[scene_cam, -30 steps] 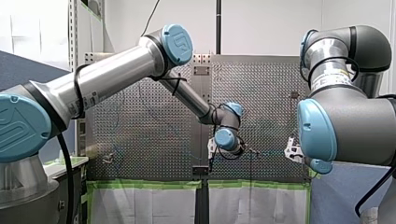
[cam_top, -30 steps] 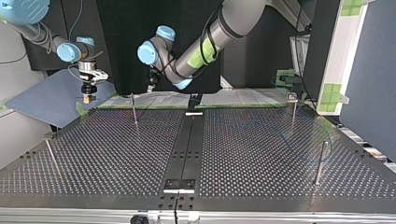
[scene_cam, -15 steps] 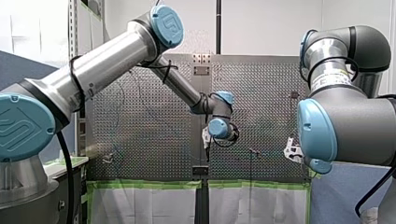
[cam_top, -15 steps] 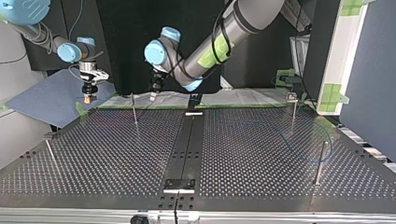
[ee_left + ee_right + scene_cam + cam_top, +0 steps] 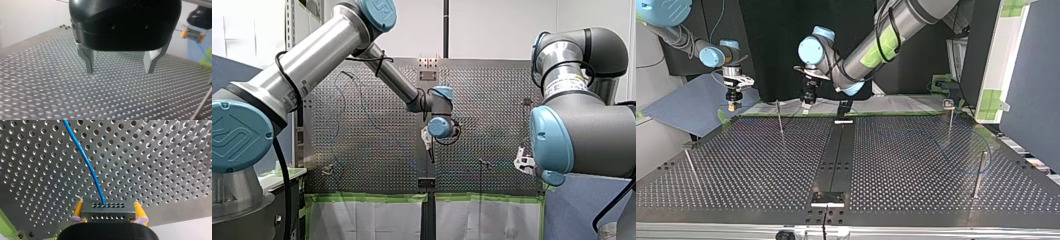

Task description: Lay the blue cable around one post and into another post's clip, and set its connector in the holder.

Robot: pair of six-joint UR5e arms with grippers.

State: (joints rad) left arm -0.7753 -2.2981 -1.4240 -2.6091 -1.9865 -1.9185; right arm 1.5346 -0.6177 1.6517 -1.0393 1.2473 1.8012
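Connector (image 5: 107,215) is sitting clamped between my right pincer's (image 5: 108,208) yellow pads, blue cable (image 5: 86,162) trailing straight ahead over the surface (image 5: 50,87). My left pincer (image 5: 120,66) is hovering wide open, empty, nearer the cable's loop at the top view's right.

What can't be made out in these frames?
1. Blue cable: cut off by the edge in the right wrist view; in the top view too faint to trace beyond a loop near a post.
2. Post clips: top view, too small to tell whether any holds the cable.
3. My right gripper: front view, mostly hidden behind my right arm's elbow.
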